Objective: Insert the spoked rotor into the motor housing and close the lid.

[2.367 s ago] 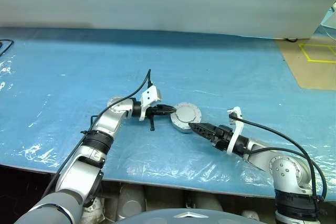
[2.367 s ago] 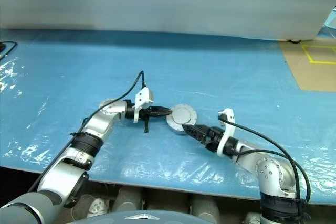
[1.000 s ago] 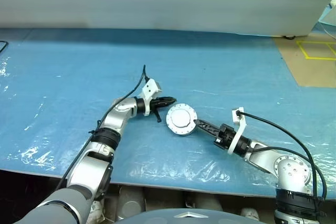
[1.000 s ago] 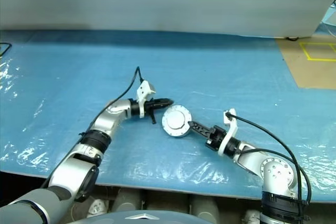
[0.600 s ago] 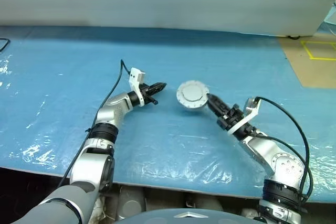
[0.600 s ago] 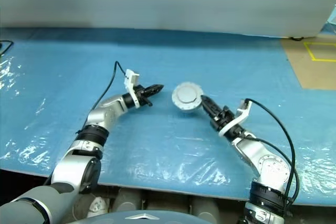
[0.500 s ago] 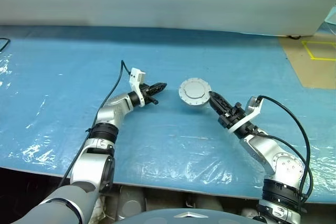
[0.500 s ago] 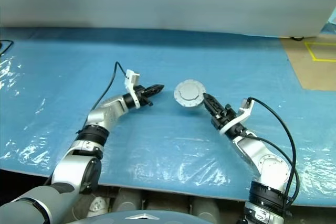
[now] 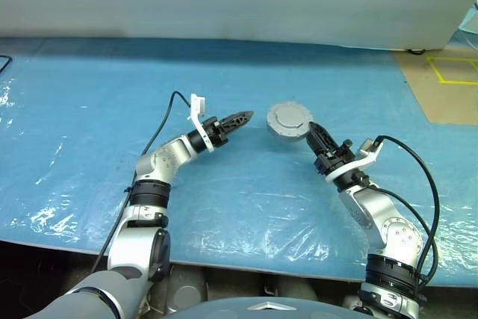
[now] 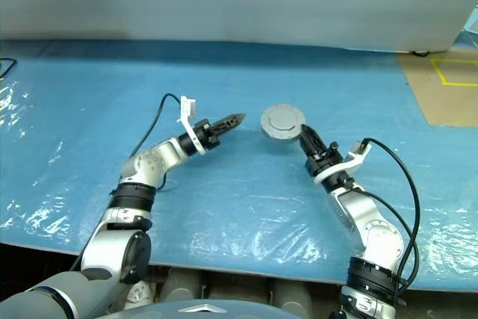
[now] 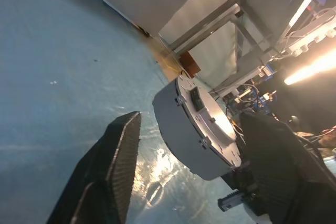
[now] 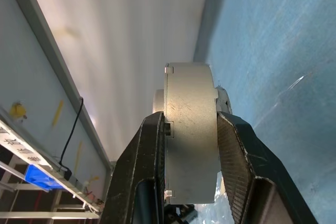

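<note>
Your right gripper [image 12: 190, 145] has its fingers [image 12: 139, 182] clamped on the motor housing [image 9: 290, 119], one on each flat face, gripping it by the near edge. In the right wrist view the housing sits edge-on between the two black pads, touching both. It's held up off the bench [image 9: 89, 110], above the blue plastic sheet [image 10: 246, 199], roughly mid-scene between the two arms.

The face turned toward the head camera is the closed silver disc side, with a raised round centre and small lugs round the rim. From these angles you cannot tell what's inside it.

Your left gripper [image 9: 240, 117] is just beside the housing on its left, tips aimed at it, not touching. The left wrist view shows its fingers [image 11: 113, 166] spread wide, nothing between them, with the housing seen through the gap.

No readable brand, label or writing on the housing, the arms or the sheet.

Yellow tape lines [image 9: 448, 72] mark the brown floor at far right.
</note>
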Motion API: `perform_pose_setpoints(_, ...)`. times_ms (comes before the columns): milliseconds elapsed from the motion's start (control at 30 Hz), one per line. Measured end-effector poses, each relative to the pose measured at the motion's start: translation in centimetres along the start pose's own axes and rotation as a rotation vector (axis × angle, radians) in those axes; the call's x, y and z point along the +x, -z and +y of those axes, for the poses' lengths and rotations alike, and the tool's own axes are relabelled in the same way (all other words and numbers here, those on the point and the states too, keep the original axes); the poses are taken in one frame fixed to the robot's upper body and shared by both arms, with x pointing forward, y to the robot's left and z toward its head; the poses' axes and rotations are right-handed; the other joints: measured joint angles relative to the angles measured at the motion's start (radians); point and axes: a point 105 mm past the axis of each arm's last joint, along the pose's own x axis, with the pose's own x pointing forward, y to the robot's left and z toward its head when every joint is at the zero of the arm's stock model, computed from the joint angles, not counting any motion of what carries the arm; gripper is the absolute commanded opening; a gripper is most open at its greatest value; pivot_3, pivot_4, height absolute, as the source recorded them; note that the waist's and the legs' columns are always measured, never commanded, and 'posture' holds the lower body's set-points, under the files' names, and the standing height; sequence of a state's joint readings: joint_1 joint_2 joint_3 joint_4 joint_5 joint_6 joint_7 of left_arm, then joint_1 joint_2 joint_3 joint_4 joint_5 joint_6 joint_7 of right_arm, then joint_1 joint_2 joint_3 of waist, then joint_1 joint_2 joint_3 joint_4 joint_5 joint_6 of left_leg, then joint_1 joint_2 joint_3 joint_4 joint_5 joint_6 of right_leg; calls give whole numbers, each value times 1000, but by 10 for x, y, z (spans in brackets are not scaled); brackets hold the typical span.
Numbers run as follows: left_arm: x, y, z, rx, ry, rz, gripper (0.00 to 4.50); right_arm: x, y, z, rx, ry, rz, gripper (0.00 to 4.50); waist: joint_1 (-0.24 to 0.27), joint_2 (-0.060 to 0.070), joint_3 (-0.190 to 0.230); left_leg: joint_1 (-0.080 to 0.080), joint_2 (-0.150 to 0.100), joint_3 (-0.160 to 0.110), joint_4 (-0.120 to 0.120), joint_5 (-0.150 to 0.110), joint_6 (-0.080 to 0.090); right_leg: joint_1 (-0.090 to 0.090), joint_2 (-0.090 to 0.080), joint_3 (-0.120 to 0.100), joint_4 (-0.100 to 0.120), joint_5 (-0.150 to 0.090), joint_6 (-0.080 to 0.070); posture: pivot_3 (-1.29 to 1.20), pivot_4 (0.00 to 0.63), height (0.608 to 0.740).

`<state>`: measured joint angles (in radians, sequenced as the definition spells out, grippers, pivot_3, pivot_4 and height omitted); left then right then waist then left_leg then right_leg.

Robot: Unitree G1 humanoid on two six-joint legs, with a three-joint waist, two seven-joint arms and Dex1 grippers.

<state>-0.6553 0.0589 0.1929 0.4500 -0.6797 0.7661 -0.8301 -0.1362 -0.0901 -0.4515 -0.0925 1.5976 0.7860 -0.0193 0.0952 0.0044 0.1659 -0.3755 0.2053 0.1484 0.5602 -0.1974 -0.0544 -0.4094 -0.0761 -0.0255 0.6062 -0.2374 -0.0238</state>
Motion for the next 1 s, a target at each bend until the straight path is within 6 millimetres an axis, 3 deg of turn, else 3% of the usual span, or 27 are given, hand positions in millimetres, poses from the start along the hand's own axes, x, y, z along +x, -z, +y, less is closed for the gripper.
perform_pose_setpoints(33,1,3,0,-22,-2,12,4487,1,2,0,1,-1,7,1094,0,0,0,0,0,0,0,0,0,0,0,0,0,0,0,0,150,740)
perform_pose_setpoints(333,13,6,-21,-175,96,17,4487,1,8,-1,2,-4,26,1094,1,0,0,-1,0,-1,1,0,0,0,0,0,0,1,1,0,150,740)
perform_pose_setpoints(500,15,13,-18,-166,73,53,4487,-3,11,-6,8,5,35,1094,0,0,0,-1,-1,-1,1,0,0,0,0,0,-1,1,2,0,150,740)
perform_pose_setpoints(700,22,20,-8,-159,25,57,4487,-1,19,12,-12,-78,75,1094,1,0,0,-1,-1,-1,1,0,0,0,0,0,-1,2,3,0,150,740)
perform_pose_setpoints(933,28,18,-14,-162,50,54,4487,-2,23,11,-19,-74,100,1094,1,0,0,-1,-1,-2,1,0,0,0,0,0,-1,2,3,0,150,740)
perform_pose_setpoints(1000,31,18,-16,-170,61,52,4115,-1,25,11,-20,-74,106,1094,1,0,0,-1,-1,-2,2,0,0,0,0,0,-1,2,3,0,150,740)
